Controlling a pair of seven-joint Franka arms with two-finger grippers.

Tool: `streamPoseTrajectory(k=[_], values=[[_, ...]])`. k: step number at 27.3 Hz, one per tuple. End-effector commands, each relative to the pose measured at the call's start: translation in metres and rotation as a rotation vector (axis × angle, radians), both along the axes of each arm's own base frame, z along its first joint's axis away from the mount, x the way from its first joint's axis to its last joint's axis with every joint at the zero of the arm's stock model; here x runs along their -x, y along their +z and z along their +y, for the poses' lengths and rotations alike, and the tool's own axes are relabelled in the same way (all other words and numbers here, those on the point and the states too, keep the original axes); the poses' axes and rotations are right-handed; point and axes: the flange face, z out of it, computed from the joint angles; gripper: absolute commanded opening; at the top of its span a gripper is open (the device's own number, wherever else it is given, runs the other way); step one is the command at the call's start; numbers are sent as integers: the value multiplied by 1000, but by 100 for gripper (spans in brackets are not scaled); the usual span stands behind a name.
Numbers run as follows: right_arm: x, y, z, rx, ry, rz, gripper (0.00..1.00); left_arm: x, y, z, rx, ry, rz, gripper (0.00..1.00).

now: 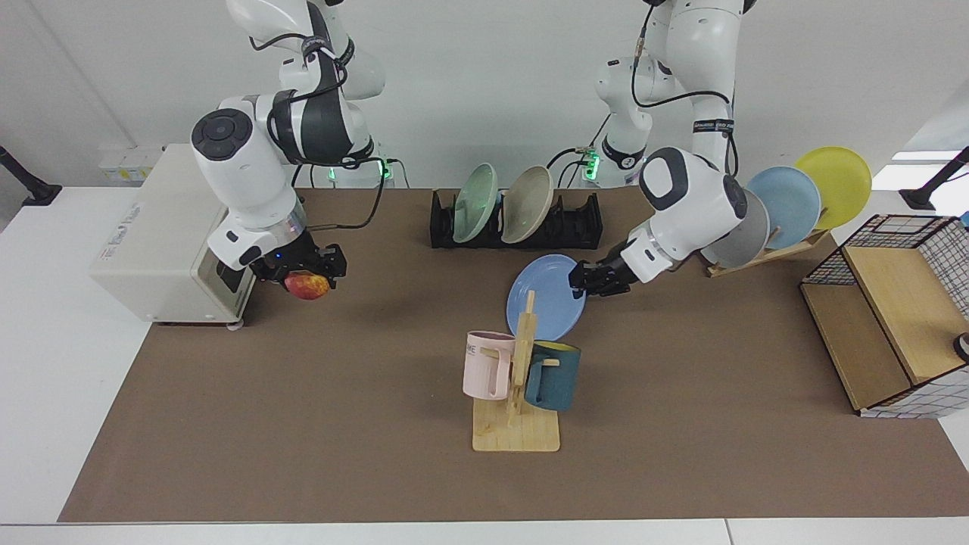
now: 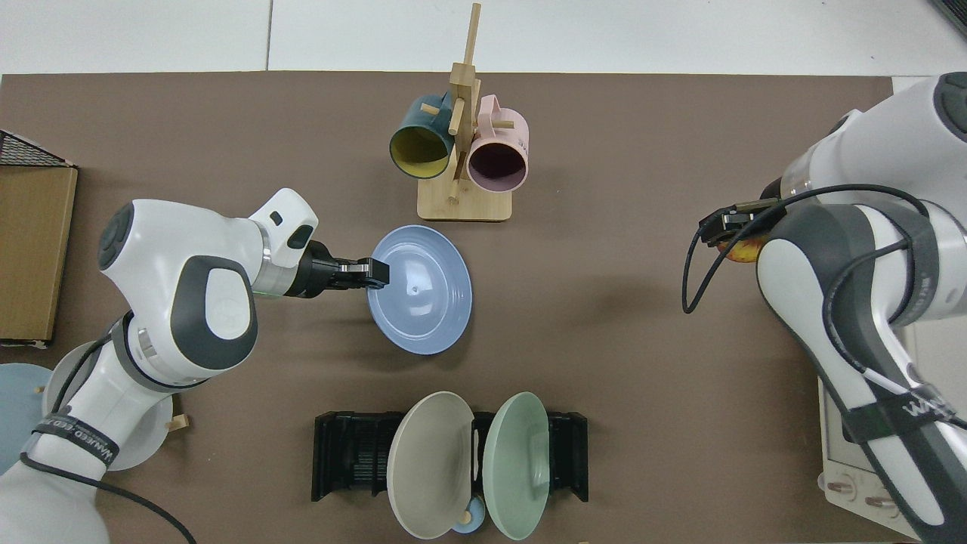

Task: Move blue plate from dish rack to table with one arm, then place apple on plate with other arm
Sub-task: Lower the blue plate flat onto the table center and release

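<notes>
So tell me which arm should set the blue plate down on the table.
Left. The left gripper already grips the blue plate by its rim, low over the table. The right gripper is busy holding the apple.

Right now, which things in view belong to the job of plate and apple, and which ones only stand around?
Belong to the job:
- blue plate, gripped at its rim by the left hand
- apple, held above the table by the right hand

Only standing around:
- dish rack
- mug tree with pink mug and dark blue mug
- green plate and beige plate in the rack
- wooden plate stand
- white appliance
</notes>
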Motion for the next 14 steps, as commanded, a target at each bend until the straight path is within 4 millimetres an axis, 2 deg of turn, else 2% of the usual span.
streamPoseTrajectory(k=[1, 3, 7, 11, 14], values=[[3, 3, 0, -13, -9, 3, 0, 4, -2, -24, 24, -1, 1, 0], [3, 3, 0, -13, -9, 5, 0, 12, -4, -36, 20, -17, 12, 0], [3, 3, 0, -13, -9, 5, 0, 24, -9, -59, -4, 3, 24, 13], [3, 3, 0, -13, -9, 5, 0, 27, -11, -66, -18, 31, -3, 26], [3, 3, 0, -13, -9, 3, 0, 27, -11, -66, -19, 33, -2, 41]])
